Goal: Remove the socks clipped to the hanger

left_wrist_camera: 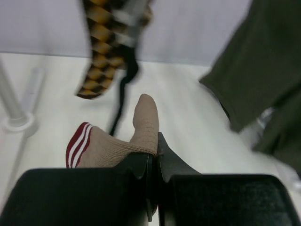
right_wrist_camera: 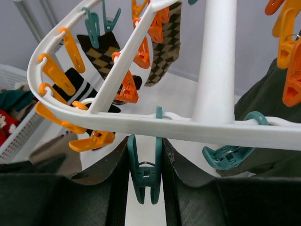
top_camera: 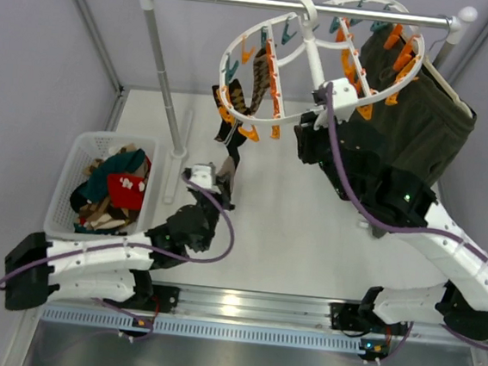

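Note:
The round white hanger (top_camera: 240, 40) hangs tilted from the rail, with orange and teal clips. A brown argyle sock (top_camera: 259, 81) and a black striped sock (top_camera: 226, 128) are clipped on its left side; both also show in the right wrist view, argyle (right_wrist_camera: 167, 44) and black striped (right_wrist_camera: 75, 87). My left gripper (top_camera: 220, 183) is below them, shut on a tan sock with red and white cuff stripes (left_wrist_camera: 117, 143), which hangs free of the hanger. My right gripper (right_wrist_camera: 145, 162) is under the hanger rim (right_wrist_camera: 141, 125), its jaws pressed on both sides of a teal clip (right_wrist_camera: 145, 176).
A white basket (top_camera: 69, 185) at the left holds several loose socks. The white-and-steel rail (top_camera: 304, 7) has a post (top_camera: 164, 67) near the basket. Dark green shorts (top_camera: 418, 122) hang at the right behind my right arm.

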Robot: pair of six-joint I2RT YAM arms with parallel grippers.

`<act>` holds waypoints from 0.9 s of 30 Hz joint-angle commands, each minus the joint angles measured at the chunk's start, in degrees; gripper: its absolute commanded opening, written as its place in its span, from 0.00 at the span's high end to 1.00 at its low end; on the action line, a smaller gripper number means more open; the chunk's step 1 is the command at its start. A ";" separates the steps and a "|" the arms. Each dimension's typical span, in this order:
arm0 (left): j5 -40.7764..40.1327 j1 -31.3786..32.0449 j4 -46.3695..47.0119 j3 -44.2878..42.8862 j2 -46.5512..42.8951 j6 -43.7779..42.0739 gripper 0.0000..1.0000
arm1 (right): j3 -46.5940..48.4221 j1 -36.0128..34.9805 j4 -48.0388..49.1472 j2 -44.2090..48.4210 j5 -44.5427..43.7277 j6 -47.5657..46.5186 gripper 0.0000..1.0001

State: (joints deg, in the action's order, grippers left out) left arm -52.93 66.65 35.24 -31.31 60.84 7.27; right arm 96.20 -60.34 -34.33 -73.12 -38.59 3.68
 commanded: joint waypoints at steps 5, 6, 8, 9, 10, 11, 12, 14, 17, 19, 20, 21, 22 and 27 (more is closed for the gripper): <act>-16.59 -7.04 -18.08 1.26 -15.39 12.39 1.00 | -4.00 5.48 5.59 7.55 11.16 1.06 0.76; -16.51 -8.37 -21.15 -0.31 -17.05 14.07 1.00 | -4.18 6.01 5.59 7.90 11.78 0.98 0.76; -14.41 -14.40 -30.87 -2.52 -17.68 19.16 1.00 | -4.53 7.33 5.32 8.52 13.71 0.28 0.75; -11.61 -17.06 -34.42 -5.75 -17.42 21.36 1.00 | -4.53 7.69 5.32 8.70 14.85 0.10 0.75; -10.02 -19.87 -37.85 -7.26 -16.64 22.69 1.00 | -4.53 7.95 5.41 8.79 15.12 0.01 0.75; -7.91 -25.46 -40.84 -8.49 -15.93 23.49 1.00 | -4.45 8.39 5.41 8.96 15.64 -0.08 0.75; -5.46 -28.13 -42.87 -11.20 -15.06 24.19 1.00 | -4.36 8.48 5.41 8.88 16.78 -0.25 0.75; -4.03 -35.78 -46.21 -14.20 -11.98 26.12 1.00 | -4.27 8.74 5.58 8.79 17.23 -0.78 0.74; -2.72 -45.51 -53.77 -19.22 -8.91 29.46 1.00 | -4.80 8.92 5.85 8.96 18.02 -1.22 0.73; 1.31 -53.24 -54.84 -20.63 -7.76 30.43 1.00 | -5.41 9.09 6.46 9.40 18.63 -1.40 0.73; 3.60 -56.16 -54.93 -21.07 -6.53 30.87 1.00 | -5.85 9.44 6.73 9.66 19.07 -1.66 0.73; 5.10 -58.72 -54.84 -21.51 -5.74 31.57 0.96 | -6.11 9.62 6.99 9.93 19.34 -1.66 0.73; 5.98 -63.18 -54.76 -21.69 -4.60 32.89 0.94 | -6.72 9.71 7.51 10.19 19.95 -1.75 0.73; 15.57 -73.94 -55.37 -26.43 8.30 32.81 0.87 | -6.82 10.24 7.78 9.58 21.01 -2.10 0.73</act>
State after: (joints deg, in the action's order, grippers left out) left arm -44.99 -3.11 -17.96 -54.81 63.94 38.11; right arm 89.27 -51.16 -28.93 -64.45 -19.51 2.44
